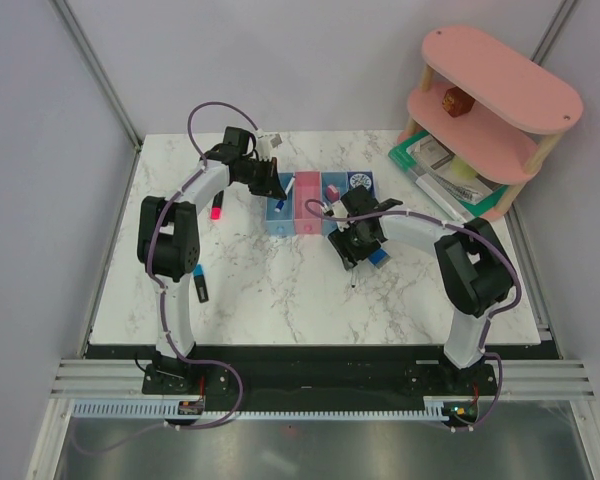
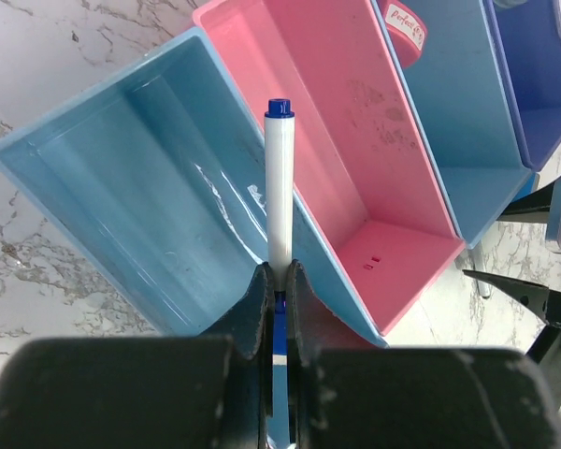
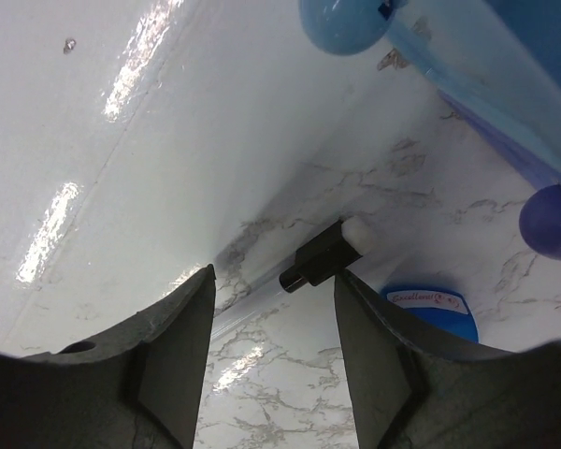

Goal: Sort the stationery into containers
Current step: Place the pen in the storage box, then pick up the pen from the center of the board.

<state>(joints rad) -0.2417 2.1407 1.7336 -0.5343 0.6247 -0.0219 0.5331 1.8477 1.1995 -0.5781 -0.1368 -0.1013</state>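
Left end effector (image 2: 280, 276) closed on the lower barrel of a thin white pen with a blue cap (image 2: 280, 187), held cap-forward above the light blue rectangular plastic bin (image 2: 103, 178), which adjoins the pink plastic bin (image 2: 355, 140) in the joined row. Right end effector (image 3: 274, 274) open, low over the white marbled tabletop (image 3: 290, 393); a second thin pen with a black collar (image 3: 323, 257) lies between its fingers. A pink black-capped highlighter (image 1: 216, 210) and a blue black-capped highlighter (image 1: 201, 285) lie on the tabletop beside the left arm.
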